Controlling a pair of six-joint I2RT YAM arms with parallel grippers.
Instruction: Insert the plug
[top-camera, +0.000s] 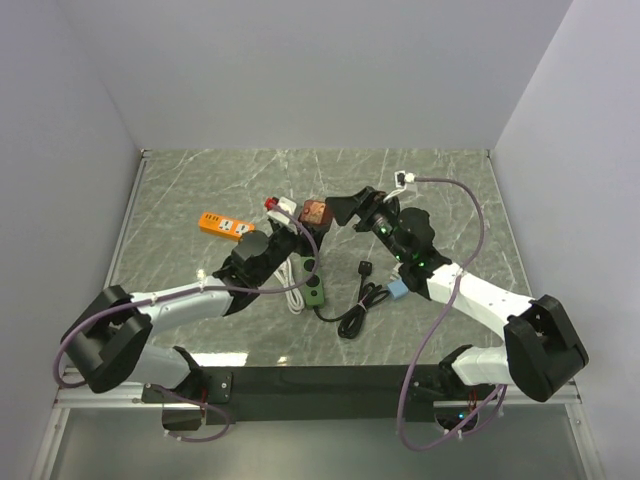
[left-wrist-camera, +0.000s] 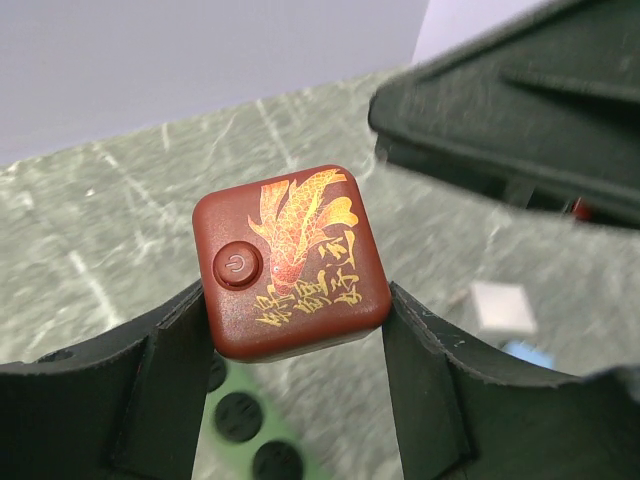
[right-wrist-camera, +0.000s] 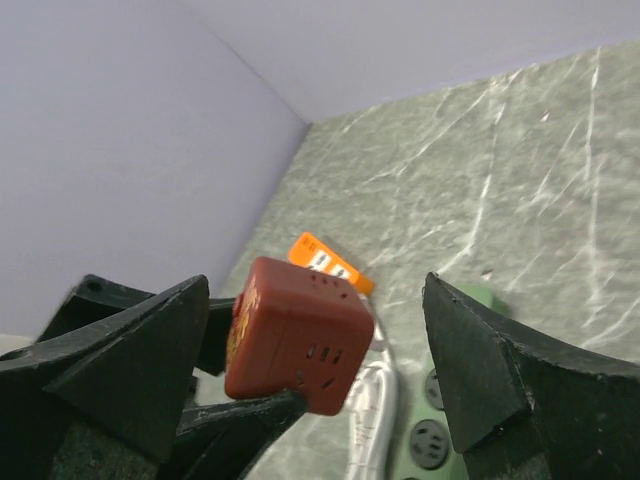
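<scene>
Two hands: left hand (left-wrist-camera: 295, 310) tight on red cube adapter (left-wrist-camera: 290, 260), right hand (right-wrist-camera: 315, 290) wide apart.

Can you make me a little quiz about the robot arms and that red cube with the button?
1. True or false: the red cube is lying flat on the table.
2. What is drawn in gold on the cube's top? A) a fish B) a car C) a flower
3. Fill in the gap: the gripper with its jaws standing wide open is the ____ one.

Key
1. False. The left gripper holds it up off the table.
2. A, a fish.
3. Right. The right gripper has its fingers just to the right of the cube but is not squeezing it.
</scene>
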